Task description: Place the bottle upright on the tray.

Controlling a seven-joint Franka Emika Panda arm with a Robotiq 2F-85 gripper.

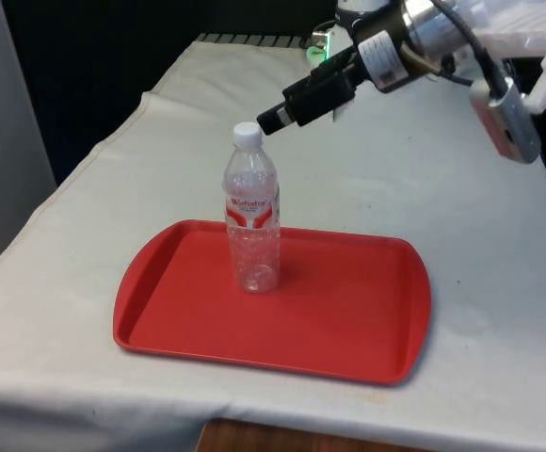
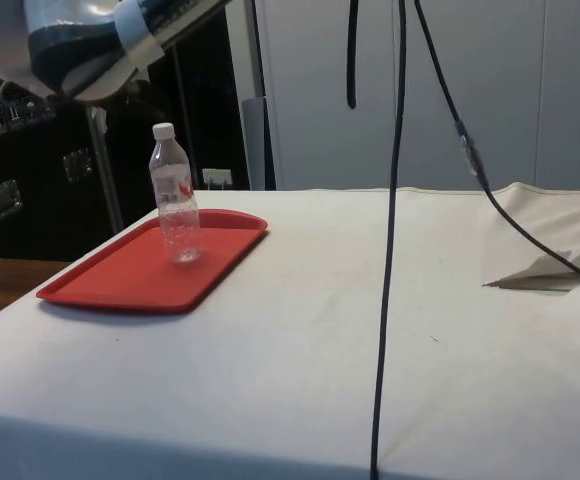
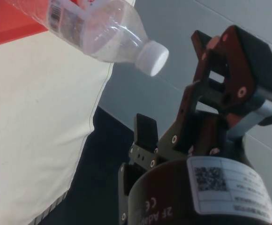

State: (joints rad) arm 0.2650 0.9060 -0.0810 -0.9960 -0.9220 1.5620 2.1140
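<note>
Above the table, the claw (image 1: 275, 121) hangs in the air with its fingers (image 3: 145, 132) spread apart and nothing between them. In the front view it points down toward 8 o'clock, and its tip is just beside the cap (image 1: 247, 134) of the bottle (image 1: 251, 218), at about 2 o'clock from it, with a thin gap and no touching. In the wrist view the cap (image 3: 151, 58) is also apart from the fingers.

The bottle stands upright on the tray (image 1: 348, 320), in the half on the front view's left and closer to the far rim than to the near rim. Toward 3 o'clock from the bottle there is a wide bare part of the tray floor. Toward 9 o'clock the room is smaller before the raised rim. In the side view the tray (image 2: 120, 285) lies near the table's corner, and the cloth (image 2: 390, 300) next to it is wide and bare. In the front view the near rim of the tray is close to the table's near edge.

The bottle is of clear plastic, with a white cap and a red and white label (image 1: 251, 209) around its middle part. Below the label its body has ribs. In the side view the bottle (image 2: 175, 195) looks empty.
</note>
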